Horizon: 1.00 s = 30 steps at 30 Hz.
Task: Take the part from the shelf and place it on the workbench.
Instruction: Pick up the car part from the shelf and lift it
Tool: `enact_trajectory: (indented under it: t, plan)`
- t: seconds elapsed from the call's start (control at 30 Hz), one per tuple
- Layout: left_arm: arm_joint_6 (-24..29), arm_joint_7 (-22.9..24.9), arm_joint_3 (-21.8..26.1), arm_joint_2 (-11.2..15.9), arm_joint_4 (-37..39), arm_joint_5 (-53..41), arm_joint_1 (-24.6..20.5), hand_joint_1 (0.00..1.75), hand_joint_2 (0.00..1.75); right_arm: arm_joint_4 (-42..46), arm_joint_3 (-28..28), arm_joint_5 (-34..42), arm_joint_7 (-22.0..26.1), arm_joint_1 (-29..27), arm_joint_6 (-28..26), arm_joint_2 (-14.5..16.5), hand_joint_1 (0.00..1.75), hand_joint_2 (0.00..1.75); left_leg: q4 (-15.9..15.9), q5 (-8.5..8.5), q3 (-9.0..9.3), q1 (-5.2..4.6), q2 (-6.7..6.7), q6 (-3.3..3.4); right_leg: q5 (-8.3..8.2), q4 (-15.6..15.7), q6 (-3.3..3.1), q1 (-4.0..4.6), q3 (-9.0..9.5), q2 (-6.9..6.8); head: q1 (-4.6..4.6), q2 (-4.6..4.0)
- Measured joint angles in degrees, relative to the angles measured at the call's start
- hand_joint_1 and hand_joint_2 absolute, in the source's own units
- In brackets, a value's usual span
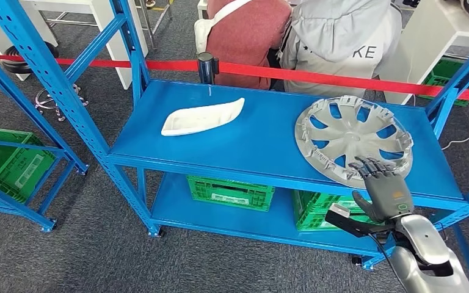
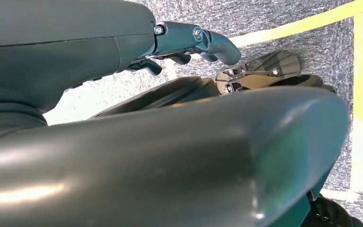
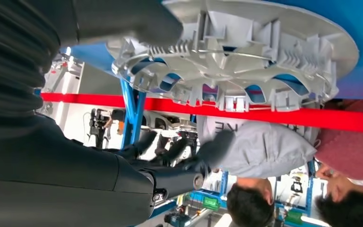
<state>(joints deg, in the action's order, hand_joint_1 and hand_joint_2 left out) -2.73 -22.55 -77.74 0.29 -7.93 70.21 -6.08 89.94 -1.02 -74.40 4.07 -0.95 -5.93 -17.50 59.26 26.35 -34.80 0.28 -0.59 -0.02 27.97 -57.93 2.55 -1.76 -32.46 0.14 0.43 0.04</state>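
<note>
Your right hand [image 1: 383, 190] hovers with fingers apart and empty at the near rim of the silver wheel cover [image 1: 354, 139] on the shelf [image 1: 262, 137]; it seems not yet touching, so a shallow grab may tip it off.

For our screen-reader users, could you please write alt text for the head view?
The right hand reaches over the near rim of a silver hubcap on a blue shelf. A white part lies further left, green crates below, people behind a red tape.
</note>
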Motion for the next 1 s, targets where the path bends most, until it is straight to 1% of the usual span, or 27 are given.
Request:
enact_trajectory:
  t: [0.1, 0.3, 0.5, 1.0]
  plan:
    - [-0.03, 0.09, -0.02, -0.01, 0.0, -0.02, 0.0, 0.0, 0.0, 0.0, -0.38, 0.36, 0.16, -0.5, 0.11, 0.03, 0.0, 1.75, 0.0, 0.03, 0.0, 0.0, 0.01, -0.04, 0.01, 0.0, -0.01, 0.0, 0.0, 0.02, 0.0, 0.0]
    - [-0.05, -0.1, -0.03, -0.03, 0.0, 0.31, -0.02, 0.0, 0.0, -0.32, -0.36, 0.97, 0.54, 0.15, -0.16, 0.66, 0.0, 1.75, -0.01, 0.04, 0.01, 0.0, 0.02, -0.05, 0.02, 0.0, -0.03, 0.0, 0.01, 0.03, -0.01, 0.0]
    - [-0.07, -0.05, -0.07, -0.08, 0.0, 0.41, -0.03, 0.0, 0.0, -1.22, -0.08, 0.04, -0.2, 1.67, -0.14, 1.35, 0.0, 1.75, -0.01, 0.04, 0.04, 0.01, 0.0, -0.05, 0.02, 0.0, -0.04, 0.0, 0.04, 0.01, -0.01, 0.0]
    - [-0.38, 0.54, -1.25, -0.4, 0.0, 0.31, -0.13, 0.0, 0.0, -2.98, 0.07, -0.82, -0.42, 1.27, 0.88, 3.24, 0.0, 1.75, -0.02, 0.06, 0.07, 0.01, 0.01, -0.08, 0.07, 0.0, -0.08, 0.01, 0.04, 0.01, -0.01, 0.0]
